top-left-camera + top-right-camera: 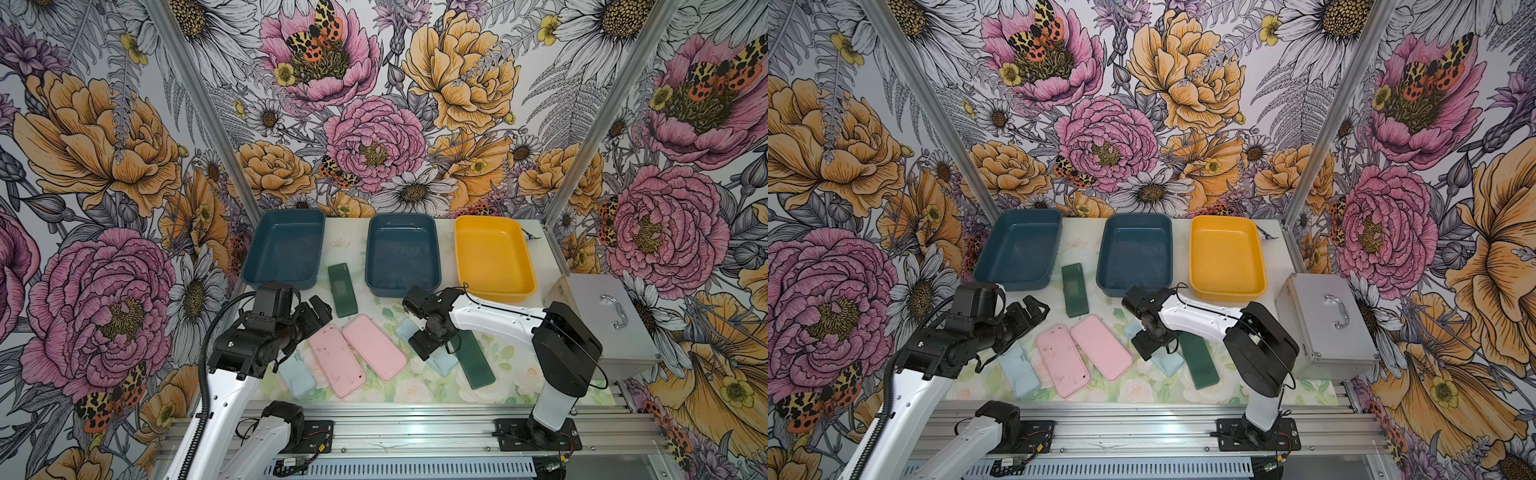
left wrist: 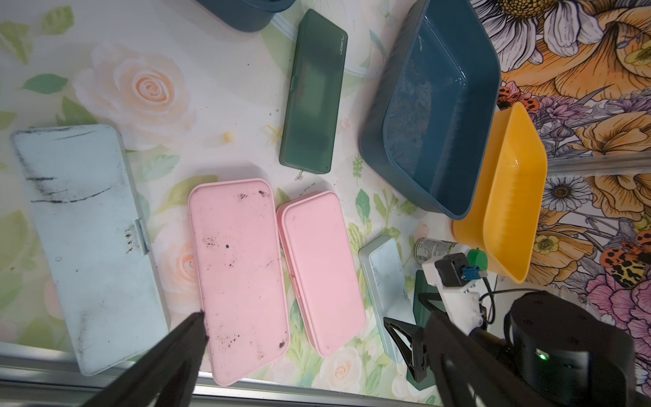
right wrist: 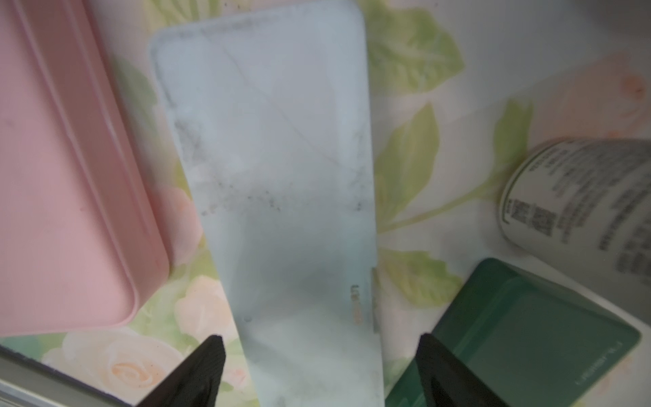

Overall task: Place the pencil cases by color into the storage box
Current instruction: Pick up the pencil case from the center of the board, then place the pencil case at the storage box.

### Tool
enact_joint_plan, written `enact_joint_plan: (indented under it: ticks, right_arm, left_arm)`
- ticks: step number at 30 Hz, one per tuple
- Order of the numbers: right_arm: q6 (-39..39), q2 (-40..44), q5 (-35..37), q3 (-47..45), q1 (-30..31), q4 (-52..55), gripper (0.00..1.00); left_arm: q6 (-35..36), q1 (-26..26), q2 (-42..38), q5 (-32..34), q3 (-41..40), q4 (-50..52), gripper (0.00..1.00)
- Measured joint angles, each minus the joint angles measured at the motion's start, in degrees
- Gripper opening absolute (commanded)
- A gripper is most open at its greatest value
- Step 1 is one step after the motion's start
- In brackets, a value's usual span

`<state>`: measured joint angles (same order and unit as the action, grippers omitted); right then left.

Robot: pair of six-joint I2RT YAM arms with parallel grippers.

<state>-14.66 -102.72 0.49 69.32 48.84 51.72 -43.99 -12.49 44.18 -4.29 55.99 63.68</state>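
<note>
Floral wallpaper (image 1: 374,137) walls in a rose-print tablecloth (image 1: 347,249), where we see all 6 pencil cases (image 1: 343,289) lying outside the 3 bins (image 1: 402,253). At lower centre of a top view, the right gripper (image 3: 318,339) stands spread astride a light blue case (image 3: 274,176), fingers clear of both edges, between a pink case (image 1: 374,347) and a dark green case (image 1: 476,361). The left gripper (image 1: 321,308), left of centre, hangs wide open, holding nothing.
</note>
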Motion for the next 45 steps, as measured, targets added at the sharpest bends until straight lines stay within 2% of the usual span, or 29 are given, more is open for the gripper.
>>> enact_joint_plan:
  ticks: [13,21,28,34,38,45]
  right_arm:
    - [0.63,-2.03,0.37,-3.13,0.42,-4.83,0.60]
    - [-0.81,1.90,-0.61,-2.73,0.76,-3.10,0.57]
    - [-2.25,11.89,-2.01,8.17,0.76,3.61,0.57]
    - [-2.38,14.60,-1.92,17.70,0.55,8.61,0.57]
    - [-1.55,14.34,-1.77,21.79,-1.31,11.61,0.57]
    - [1.53,13.25,-1.42,26.36,-12.79,14.08,0.56]
  left_arm:
    - [2.19,0.04,1.25,-0.26,2.86,0.85,0.99]
    - [2.19,0.04,1.31,-0.22,2.86,0.90,0.99]
    - [2.19,0.55,1.81,0.00,2.84,0.83,0.99]
    - [2.16,0.68,3.58,0.15,2.84,0.15,0.99]
    - [2.16,0.72,5.27,0.17,2.84,-0.96,0.99]
    - [2.25,0.74,9.20,0.20,2.91,-3.80,0.99]
